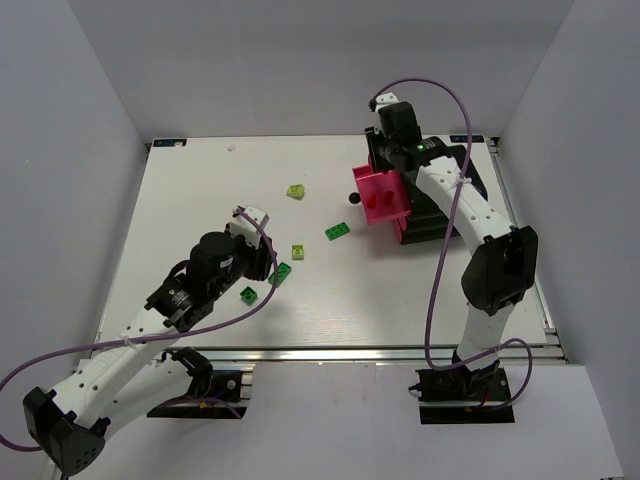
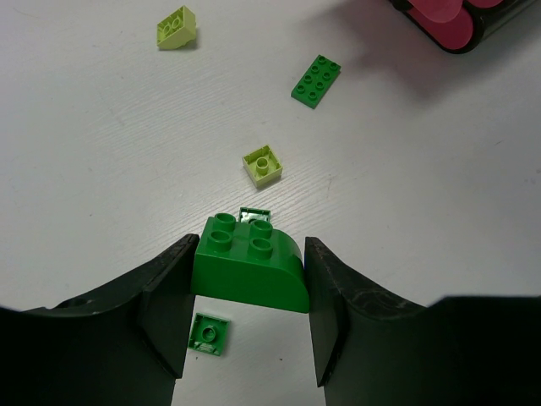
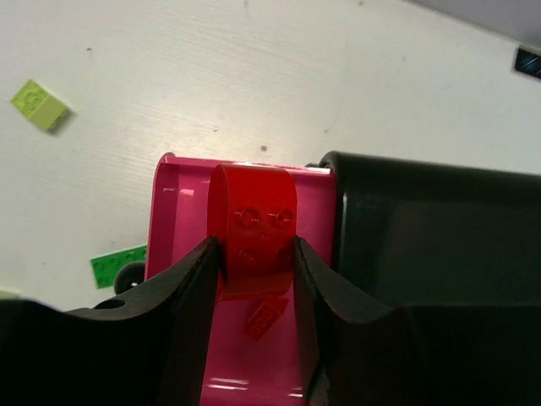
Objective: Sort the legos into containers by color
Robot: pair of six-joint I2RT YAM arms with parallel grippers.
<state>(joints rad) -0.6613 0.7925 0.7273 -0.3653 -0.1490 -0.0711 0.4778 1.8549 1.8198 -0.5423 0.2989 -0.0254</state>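
Observation:
My left gripper (image 1: 272,262) (image 2: 249,247) is shut on a dark green rounded brick (image 2: 248,269), held high over the white table. A small green tile (image 2: 208,331) lies under it. Ahead lie a lime one-stud brick (image 2: 263,164), a dark green flat brick (image 2: 317,81) and a lime brick (image 2: 177,27). My right gripper (image 1: 390,175) (image 3: 254,249) is shut on a red rounded brick (image 3: 252,228) above the open magenta drawer (image 3: 169,220) (image 1: 372,185). A small red brick (image 3: 265,319) lies in that drawer.
The black drawer stack (image 1: 445,195) (image 3: 423,228) stands at the back right, with the drawer's round dark knob (image 1: 354,199) facing left. Loose bricks lie mid-table: lime (image 1: 296,191), lime (image 1: 298,252), dark green (image 1: 337,231) and dark green (image 1: 248,294). White walls enclose the table.

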